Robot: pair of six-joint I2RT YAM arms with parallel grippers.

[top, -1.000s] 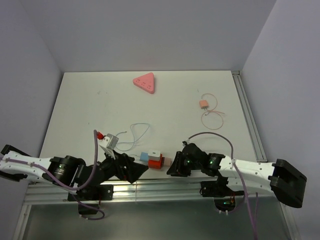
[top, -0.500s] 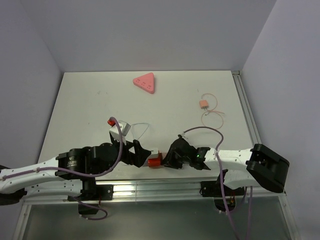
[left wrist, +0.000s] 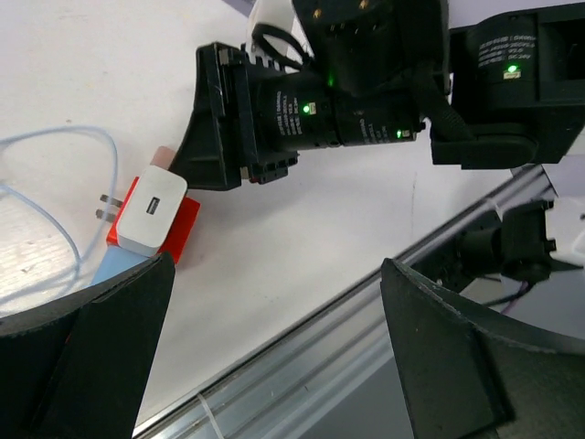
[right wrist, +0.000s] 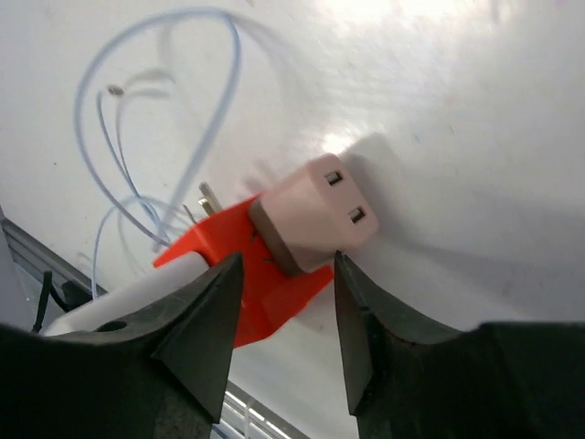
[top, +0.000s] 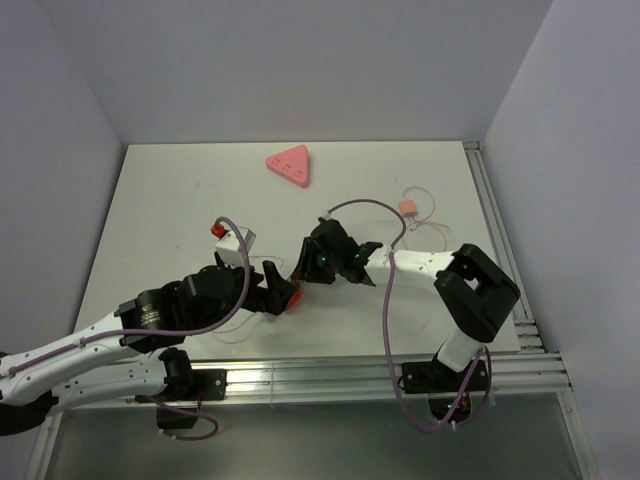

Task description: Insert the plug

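A white plug [left wrist: 151, 212] lies on a red block [left wrist: 178, 240] with two bare prongs, a pale blue piece [left wrist: 117, 267] beside it. In the right wrist view a pink two-slot socket piece [right wrist: 311, 215] sits in the same red block [right wrist: 265, 293]. My right gripper [right wrist: 288, 261] stands slightly open, one jaw on either side of the socket piece's near end. From above, it [top: 300, 272] hangs right over the block [top: 293, 299]. My left gripper [left wrist: 279, 263] is wide open with nothing between its jaws, just left of the block.
A thin blue cable [right wrist: 201, 110] loops on the table beside the block. A pink triangular piece [top: 290, 165] lies at the back, and a small pink adapter with a thin wire [top: 406, 208] at the right. The metal rail [left wrist: 320, 347] runs along the near edge.
Both arms have come in from the near edge to the block, the right swinging toward the back and a little left. The block has shifted left and away from the edge. The right jaws have eased apart.
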